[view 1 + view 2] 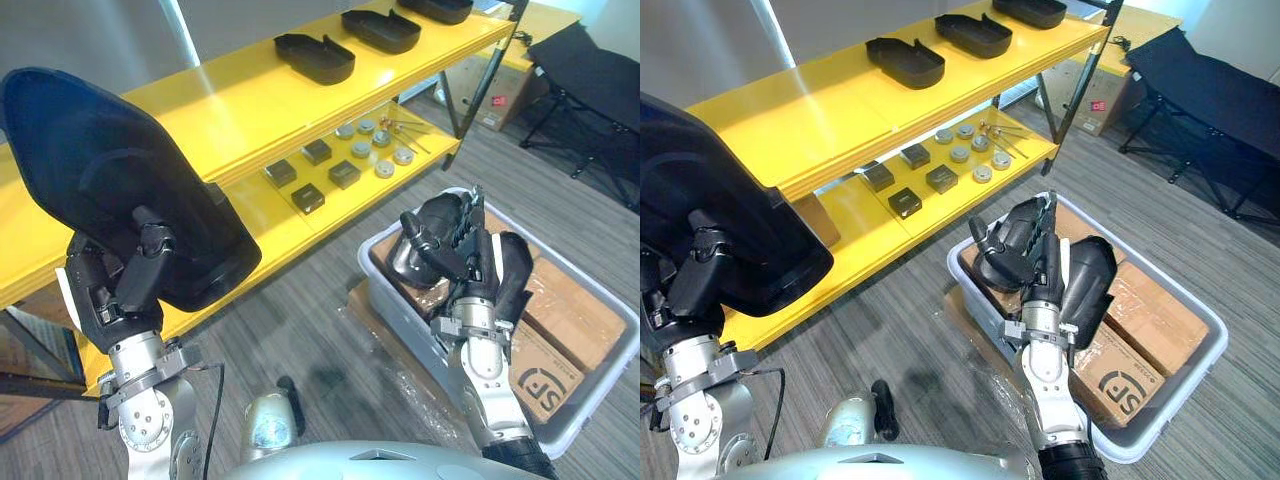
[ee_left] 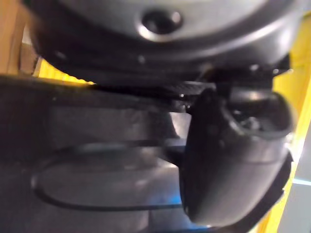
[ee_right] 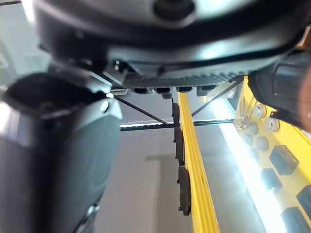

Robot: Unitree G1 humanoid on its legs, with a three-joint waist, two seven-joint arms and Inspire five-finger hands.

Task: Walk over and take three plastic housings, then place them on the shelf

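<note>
A large black plastic housing (image 1: 110, 170) is lifted in front of the yellow shelf (image 1: 230, 110), with my left hand (image 1: 125, 290) shut on its lower edge; its thumb (image 2: 233, 160) lies across the housing's inner face. Three more black housings (image 1: 315, 57) lie in a row on the top board. My right hand (image 1: 470, 265) hovers open, fingers straight, over a grey bin (image 1: 1200, 360). In the bin two black housings (image 1: 1085, 280) lie either side of that hand, on cardboard boxes.
The shelf's lower board carries small dark blocks (image 1: 310, 175) and round metal discs (image 1: 375, 150). A black folding cot (image 1: 590, 75) and a cardboard box (image 1: 495, 100) stand at the back right. Grey striped floor lies between shelf and bin.
</note>
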